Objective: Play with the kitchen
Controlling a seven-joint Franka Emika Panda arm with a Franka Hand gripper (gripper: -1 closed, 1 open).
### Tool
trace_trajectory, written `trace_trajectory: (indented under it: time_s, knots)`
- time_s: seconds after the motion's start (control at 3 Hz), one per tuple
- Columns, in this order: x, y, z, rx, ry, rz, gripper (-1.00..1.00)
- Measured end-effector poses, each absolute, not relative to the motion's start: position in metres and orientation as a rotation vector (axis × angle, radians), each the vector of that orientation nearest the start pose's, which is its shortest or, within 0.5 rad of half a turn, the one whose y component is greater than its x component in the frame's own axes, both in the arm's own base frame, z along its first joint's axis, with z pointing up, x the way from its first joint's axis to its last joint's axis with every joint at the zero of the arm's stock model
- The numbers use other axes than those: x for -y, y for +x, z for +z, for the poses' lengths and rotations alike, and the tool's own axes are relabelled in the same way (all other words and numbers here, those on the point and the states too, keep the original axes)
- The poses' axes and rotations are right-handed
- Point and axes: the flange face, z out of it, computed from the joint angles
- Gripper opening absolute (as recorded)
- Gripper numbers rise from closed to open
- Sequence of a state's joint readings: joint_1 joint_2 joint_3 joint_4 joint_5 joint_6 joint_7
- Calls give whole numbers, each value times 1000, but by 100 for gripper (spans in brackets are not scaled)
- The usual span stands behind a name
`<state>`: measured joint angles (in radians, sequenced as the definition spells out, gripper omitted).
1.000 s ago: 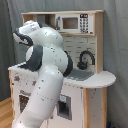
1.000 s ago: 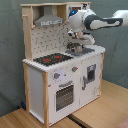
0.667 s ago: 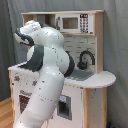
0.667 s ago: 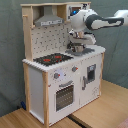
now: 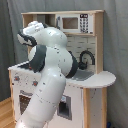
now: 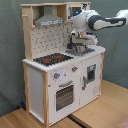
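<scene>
The kitchen is a tall white and light-wood toy set in both exterior views. In the second exterior view it shows a black stovetop with red rings, a grey hood, two knobs and an oven door. My white arm reaches in from the second exterior view's right. My gripper points down over the sink end of the counter, just right of the stovetop. In the first exterior view my arm covers part of the kitchen. The microwave and black faucet show there, while the gripper is hidden.
A rounded white counter end sticks out at the first exterior view's right. The kitchen stands on a wooden floor before a grey curtain. The pegboard back wall rises close behind the gripper.
</scene>
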<state>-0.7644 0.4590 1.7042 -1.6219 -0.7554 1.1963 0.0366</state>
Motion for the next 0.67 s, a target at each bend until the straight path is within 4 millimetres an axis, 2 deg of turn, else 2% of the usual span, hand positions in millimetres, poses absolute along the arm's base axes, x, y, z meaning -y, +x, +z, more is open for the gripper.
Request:
trace_trajectory:
  time_s: [0.67]
  knots:
    - [-245, 463, 566, 1435, -3242, 293, -100]
